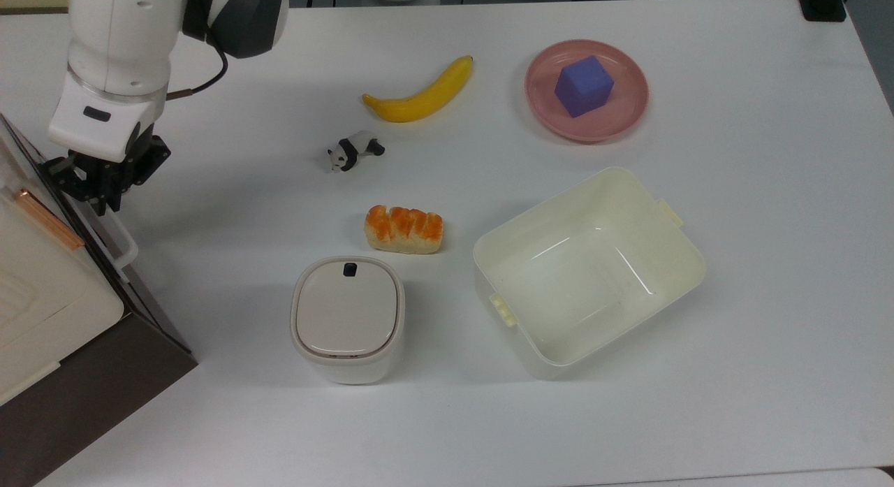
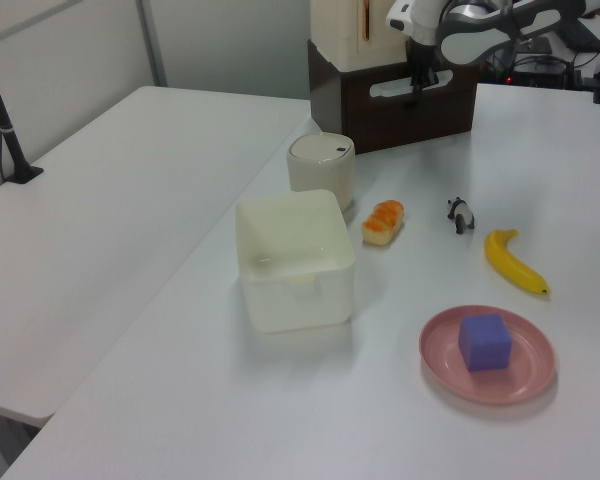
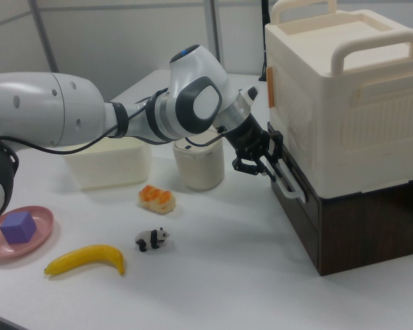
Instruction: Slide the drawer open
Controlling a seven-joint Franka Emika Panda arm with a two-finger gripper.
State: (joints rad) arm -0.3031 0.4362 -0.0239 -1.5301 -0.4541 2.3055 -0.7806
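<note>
White table [image 1: 733, 417] carries everything. At the far left edge of the top view stands the drawer [image 1: 105, 361], dark brown, with a cream box [image 3: 344, 103] on top of it. Its front seems flush with the cabinet, so it looks closed. The white handle [image 1: 119, 239] runs along the front. In the right view the gripper [image 3: 260, 162] is at the upper end of this handle, and its black fingers [image 3: 251, 155] seem to close around the bar. In the left view it sits at the upper right of the frame, on the handle.

Near the middle of the top view are a lidded bin [image 1: 347, 319], a bread piece [image 1: 404, 228] just above it, and a small panda [image 1: 354, 151]. A banana [image 1: 419, 92] lies higher. At the right is a cream tub [image 1: 670, 263], and above it a pink plate [image 1: 628, 113] with a purple cube [image 1: 584, 85] on it.
</note>
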